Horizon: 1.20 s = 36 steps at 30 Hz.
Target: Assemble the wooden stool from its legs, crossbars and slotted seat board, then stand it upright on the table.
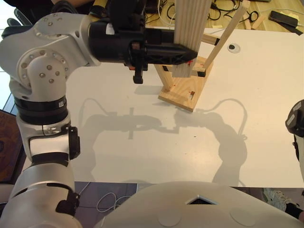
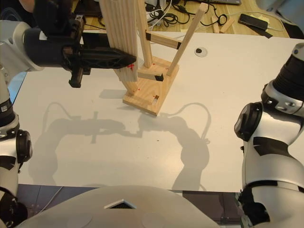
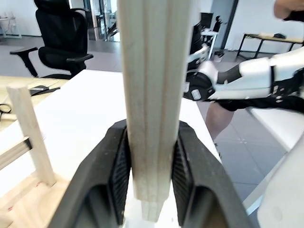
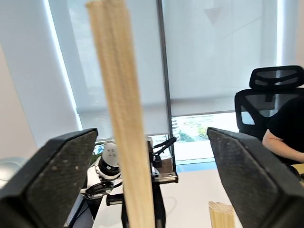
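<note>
The slotted seat board (image 2: 147,97) lies flat on the white table (image 1: 142,152) with three thin legs (image 2: 187,38) rising from it, two of them joined by a crossbar (image 2: 164,41). My left gripper (image 1: 187,56) is shut on a thicker wooden leg (image 1: 190,28), which it holds upright with the lower end in the air. In the left wrist view the black pads (image 3: 118,166) press both sides of that leg (image 3: 154,95). My right gripper (image 4: 151,133) is open wide, raised high, with a thin upright leg (image 4: 121,118) standing between its fingers, touching neither.
A round cable hole (image 1: 233,47) is set in the table right of the stool. Cables, a phone (image 2: 251,20) and loose wood pieces (image 2: 223,23) lie past the far edge. An office chair (image 3: 61,33) stands beyond the table.
</note>
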Tool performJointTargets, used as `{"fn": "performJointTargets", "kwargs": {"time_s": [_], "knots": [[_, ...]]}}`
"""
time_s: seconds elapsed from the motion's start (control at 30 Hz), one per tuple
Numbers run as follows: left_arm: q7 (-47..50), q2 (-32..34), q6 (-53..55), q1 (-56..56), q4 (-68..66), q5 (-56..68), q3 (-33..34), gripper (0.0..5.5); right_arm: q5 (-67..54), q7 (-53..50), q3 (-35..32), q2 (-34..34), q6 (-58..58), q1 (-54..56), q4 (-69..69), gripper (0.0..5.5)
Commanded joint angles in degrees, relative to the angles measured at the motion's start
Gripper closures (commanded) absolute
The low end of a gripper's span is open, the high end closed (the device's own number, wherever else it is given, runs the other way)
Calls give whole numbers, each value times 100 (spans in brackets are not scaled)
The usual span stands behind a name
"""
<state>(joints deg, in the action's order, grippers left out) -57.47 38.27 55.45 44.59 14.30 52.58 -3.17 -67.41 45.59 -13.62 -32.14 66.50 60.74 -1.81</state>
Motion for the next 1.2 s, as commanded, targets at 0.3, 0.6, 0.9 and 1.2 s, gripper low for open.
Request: {"fn": "performJointTargets", "kwargs": {"time_s": [0.3,0.6,0.9,1.2], "knots": [[-952,532,-345,-5,-85,-843,-461,448,-346,-123,55,-84,430,312,114,179],[-1179,452,-470,6,-38,-1104,-609,448,-633,-383,130,95,707,50,-171,345],[-1149,390,-556,-99,139,-1072,-556,448,-721,-776,54,293,513,-207,-354,436],[-426,93,-574,-41,-65,-1004,30,323,-627,-1106,-141,230,141,-709,-641,443]]}}
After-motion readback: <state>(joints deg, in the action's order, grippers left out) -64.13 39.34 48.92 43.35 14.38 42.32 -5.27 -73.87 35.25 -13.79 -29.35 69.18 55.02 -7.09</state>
